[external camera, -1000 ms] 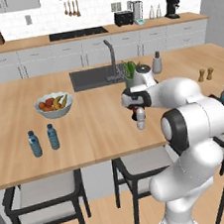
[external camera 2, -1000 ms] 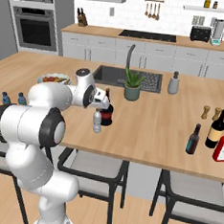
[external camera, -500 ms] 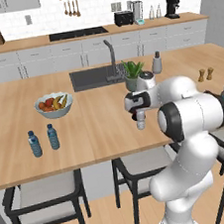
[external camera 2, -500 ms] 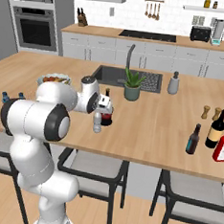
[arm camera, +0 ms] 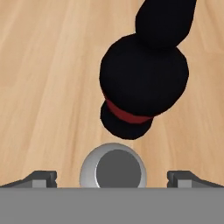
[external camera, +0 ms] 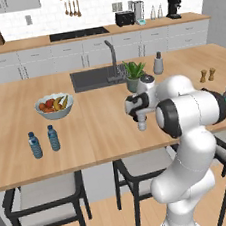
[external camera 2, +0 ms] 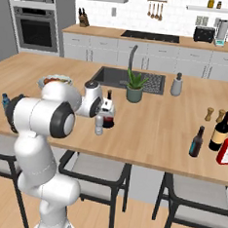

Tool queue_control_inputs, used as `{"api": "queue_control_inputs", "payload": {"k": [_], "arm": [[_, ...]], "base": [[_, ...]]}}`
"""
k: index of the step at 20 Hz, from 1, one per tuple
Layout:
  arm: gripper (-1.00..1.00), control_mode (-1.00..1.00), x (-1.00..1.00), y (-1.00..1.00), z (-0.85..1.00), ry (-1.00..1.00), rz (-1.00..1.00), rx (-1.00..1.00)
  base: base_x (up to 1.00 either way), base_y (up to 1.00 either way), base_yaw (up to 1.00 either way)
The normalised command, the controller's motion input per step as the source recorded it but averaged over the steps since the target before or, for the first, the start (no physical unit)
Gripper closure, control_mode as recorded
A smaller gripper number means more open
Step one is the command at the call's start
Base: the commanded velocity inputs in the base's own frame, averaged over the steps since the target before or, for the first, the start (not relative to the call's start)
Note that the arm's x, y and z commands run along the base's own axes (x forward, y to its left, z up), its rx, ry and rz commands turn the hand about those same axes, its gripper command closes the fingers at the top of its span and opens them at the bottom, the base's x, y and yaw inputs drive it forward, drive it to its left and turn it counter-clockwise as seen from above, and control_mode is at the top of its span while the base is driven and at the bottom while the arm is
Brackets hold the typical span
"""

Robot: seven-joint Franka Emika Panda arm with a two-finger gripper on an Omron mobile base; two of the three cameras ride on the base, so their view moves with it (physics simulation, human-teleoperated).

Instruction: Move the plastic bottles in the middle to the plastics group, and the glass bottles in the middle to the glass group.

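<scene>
- Hovering over the island counter, the gripper points straight down above the small clear-whitish bottle, its fingers spread wide to either side of the pale cap and touching nothing.
- Seen from the hand camera, that bottle shows as a grey-white ring around a darker cap centre; from the right base view it is a short, pale, see-through bottle standing upright near the counter's front edge, about midway along it.
- Just beside it stands the squat dark bottle: a round black body, a thin red band low on it and a narrow black neck.
- Two blue-tinted bottles with blue labels stand upright side by side near the front edge toward the counter's left end, well apart from the gripper.
- Near the front edge toward the right end stand the slim dark bottle with a teal label and, next to it, the tall dark wine bottle with a cream label.
</scene>
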Motion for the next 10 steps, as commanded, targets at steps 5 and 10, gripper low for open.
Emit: {"api": "queue_control_inputs", "payload": {"k": [5, 10], "arm": [[1.0, -1.0, 0.06, 0.0, -0.12, -0.02, 0.06, 0.0], [1.0, -1.0, 0.0, 0.0, -0.14, -0.03, 0.05, 0.0]], "base": [[0.0, 0.0, 0.0], [0.0, 0.0, 0.0]]}}
